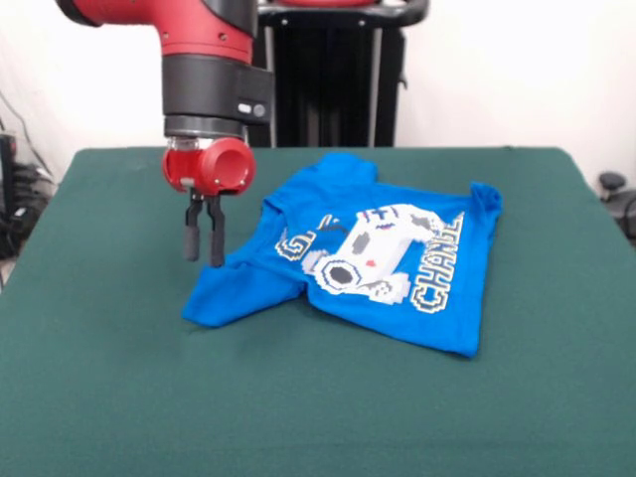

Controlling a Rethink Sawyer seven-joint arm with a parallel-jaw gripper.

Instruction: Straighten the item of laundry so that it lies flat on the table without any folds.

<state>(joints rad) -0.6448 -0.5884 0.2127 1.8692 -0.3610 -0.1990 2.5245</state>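
Robotics laboratory test cell. Shown by the industrial red and black robot arm (204, 60) mounted on a black pedestal (333, 75) behind a large table (298, 397) draped wholly in dark green felt-like cloth, a work surface rather than furniture. Backed by plain white walls (517, 70), with loose cables and dark equipment (15, 184) at one edge and a chair castor (614, 184) at the other. No domestic furnishings visible.

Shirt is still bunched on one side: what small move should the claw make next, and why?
Probably lower the claw onto the sleeve below its tips and grip it. The shirt is doubled over along its far side, hiding part of the lettering, while the claw hangs by that sleeve above the table, holding nothing.
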